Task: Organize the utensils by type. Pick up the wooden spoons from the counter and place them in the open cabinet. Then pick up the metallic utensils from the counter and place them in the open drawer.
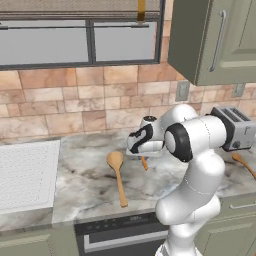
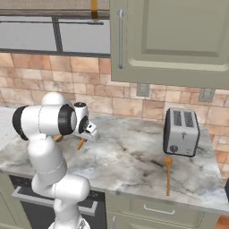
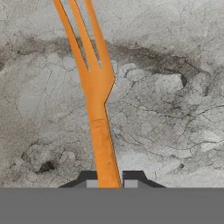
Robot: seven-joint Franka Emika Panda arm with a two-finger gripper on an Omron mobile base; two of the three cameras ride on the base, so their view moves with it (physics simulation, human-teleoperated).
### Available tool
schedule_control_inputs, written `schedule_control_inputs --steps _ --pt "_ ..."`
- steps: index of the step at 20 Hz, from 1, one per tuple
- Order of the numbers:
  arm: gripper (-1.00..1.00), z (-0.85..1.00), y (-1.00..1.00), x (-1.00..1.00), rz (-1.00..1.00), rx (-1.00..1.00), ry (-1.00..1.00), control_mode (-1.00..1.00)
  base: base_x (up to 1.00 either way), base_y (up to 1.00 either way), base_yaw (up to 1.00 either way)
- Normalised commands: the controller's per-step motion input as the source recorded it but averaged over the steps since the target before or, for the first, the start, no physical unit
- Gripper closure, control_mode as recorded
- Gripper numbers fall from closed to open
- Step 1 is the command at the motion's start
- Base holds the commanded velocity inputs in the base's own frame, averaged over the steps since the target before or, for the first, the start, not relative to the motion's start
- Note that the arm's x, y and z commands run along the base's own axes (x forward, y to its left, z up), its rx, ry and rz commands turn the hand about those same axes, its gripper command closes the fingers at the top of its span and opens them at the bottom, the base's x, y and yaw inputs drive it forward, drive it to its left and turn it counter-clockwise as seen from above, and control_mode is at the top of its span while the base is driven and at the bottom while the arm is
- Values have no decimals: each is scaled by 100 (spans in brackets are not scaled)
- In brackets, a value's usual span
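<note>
To the left of the pincer [image 3: 109, 181], near it but clearly apart, the long wooden spoon [image 1: 118, 176] lies flat on the marbled surface [image 1: 85, 190], with its round bowl toward the wall and its handle toward the front edge. It looks light and rigid. Its dry wood should give the pads some friction, and the straight handle around its middle seems the sensible place to take hold, since the broad bowl offers nothing to pinch.

At the pincer itself is the slim wooden fork [image 3: 99, 109], whose far end splits into prongs in the hand view. The pincer is clenched on its handle: the two fingertips [image 3: 89, 180] sit tight against either side of the narrow orange shaft with no gap showing. The grip is well down the handle, so most of the length and the pronged head reach out ahead of the pincer, over the surface. It is a light, stiff and sturdy piece, but with so thin a shaft and so much overhang it could pivot between the pads if swung quickly. I cannot tell whether it rests on the surface or is just clear of it.

Well to the right of the pincer, another wooden spoon [image 2: 168, 175] lies on the surface just in front of the toaster [image 2: 180, 132]. It is likewise light and stiff, and its handle lies clear for a pinch near the middle.
</note>
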Motion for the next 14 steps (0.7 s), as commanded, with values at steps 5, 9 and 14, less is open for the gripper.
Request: schedule_control_inputs --steps 5,9,14 --pt "100 9 0 0 2 -1 -1 -100 0 0 0" --pt "100 41 -1 -10 1 -2 -11 -100 0 0 0" --pt "100 62 -6 -19 0 0 -8 -100 0 0 0"
